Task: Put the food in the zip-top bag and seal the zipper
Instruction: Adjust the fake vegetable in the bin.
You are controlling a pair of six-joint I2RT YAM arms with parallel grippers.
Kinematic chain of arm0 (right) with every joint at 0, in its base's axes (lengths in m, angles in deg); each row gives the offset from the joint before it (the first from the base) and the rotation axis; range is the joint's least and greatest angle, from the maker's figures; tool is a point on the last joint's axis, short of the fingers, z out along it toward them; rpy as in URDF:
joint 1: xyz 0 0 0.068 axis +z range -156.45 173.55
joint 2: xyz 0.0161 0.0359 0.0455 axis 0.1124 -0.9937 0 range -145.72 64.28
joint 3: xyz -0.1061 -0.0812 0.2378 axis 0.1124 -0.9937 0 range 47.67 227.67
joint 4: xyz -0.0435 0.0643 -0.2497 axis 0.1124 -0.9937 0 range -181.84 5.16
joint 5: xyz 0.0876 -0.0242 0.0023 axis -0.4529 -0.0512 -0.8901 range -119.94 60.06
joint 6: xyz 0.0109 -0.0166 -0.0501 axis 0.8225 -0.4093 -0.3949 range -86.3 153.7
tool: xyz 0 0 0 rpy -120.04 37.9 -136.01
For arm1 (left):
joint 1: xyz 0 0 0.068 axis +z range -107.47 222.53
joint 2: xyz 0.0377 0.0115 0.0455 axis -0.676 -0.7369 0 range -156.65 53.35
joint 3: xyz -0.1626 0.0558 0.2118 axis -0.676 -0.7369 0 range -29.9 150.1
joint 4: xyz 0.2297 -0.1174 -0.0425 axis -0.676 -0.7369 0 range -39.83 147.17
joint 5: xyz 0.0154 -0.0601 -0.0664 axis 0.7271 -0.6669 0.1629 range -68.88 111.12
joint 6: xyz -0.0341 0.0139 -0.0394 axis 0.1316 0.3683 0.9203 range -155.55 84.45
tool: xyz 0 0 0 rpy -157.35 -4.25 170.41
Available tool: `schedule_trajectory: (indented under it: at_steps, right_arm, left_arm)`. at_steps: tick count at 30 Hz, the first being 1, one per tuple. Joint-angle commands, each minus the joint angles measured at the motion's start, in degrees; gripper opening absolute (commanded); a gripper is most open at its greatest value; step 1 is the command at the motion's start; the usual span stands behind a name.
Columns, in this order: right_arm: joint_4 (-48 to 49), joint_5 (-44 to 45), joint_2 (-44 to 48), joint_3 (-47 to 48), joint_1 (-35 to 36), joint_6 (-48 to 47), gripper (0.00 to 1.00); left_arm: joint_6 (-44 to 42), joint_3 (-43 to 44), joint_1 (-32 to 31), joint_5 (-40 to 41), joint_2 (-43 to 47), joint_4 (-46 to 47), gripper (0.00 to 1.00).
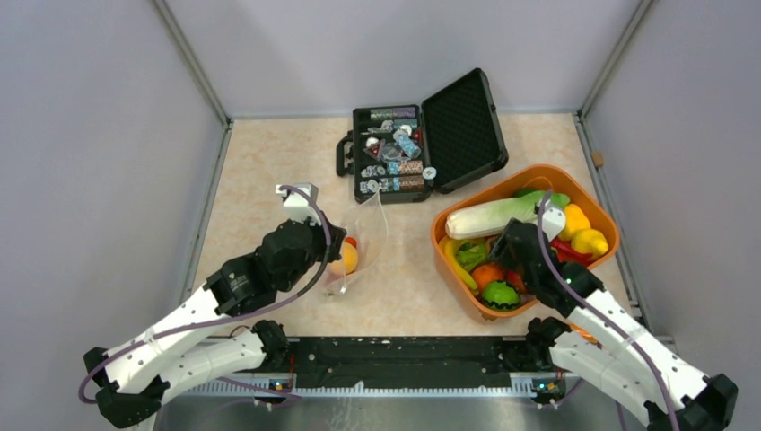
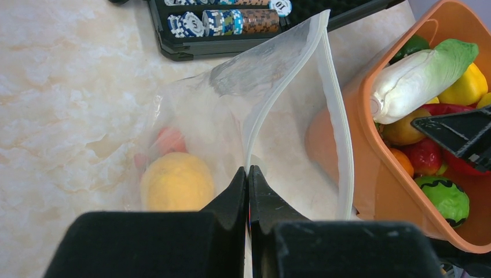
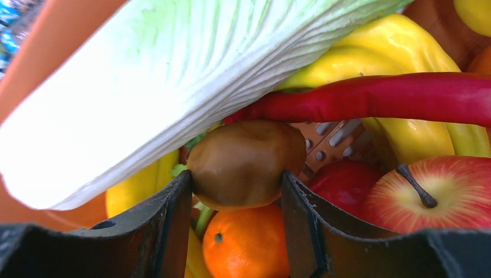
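**Left hand pinches the bag rim; right hand grips a brown fruit in the tub**

The left hand is fully closed. Its two fingers meet on the near rim of the zip-top bag and hold the mouth up and open. The zipper runs as a whitish strip along the far side of that mouth, next to the orange tub.

The one bag lies on the counter between the tub and the left arm, in front of the black case. Two pieces of food show through its plastic: one yellow-orange peach and one smaller red piece just behind it.

The right hand is down inside the tub and about half open. Its fingers press against both sides of one round brown fruit.

Close around the brown fruit, the right wrist view shows:
- one white-green cabbage lying over the top
- one red chili
- one yellow pepper
- one red-and-yellow apple
- one tangerine directly below the brown fruit

The case stands open, with rows of poker chips in its tray. There are too many chips to count.
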Motion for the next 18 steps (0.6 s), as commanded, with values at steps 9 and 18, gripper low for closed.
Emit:
schedule_trajectory:
  at_steps: [9, 18]
  right_arm:
    - [3.2, -5.1, 7.0, 1.2, -0.4, -1.1, 0.38]
    - [6.3, -12.3, 7.8, 2.6, -0.4, -4.0, 0.37]
  left_arm:
    - [-0.6, 0.5, 0.1, -1.3, -0.9, 2.6, 0.0]
    - [-0.4, -0.2, 0.1, -0.2, 0.7, 1.9, 0.0]
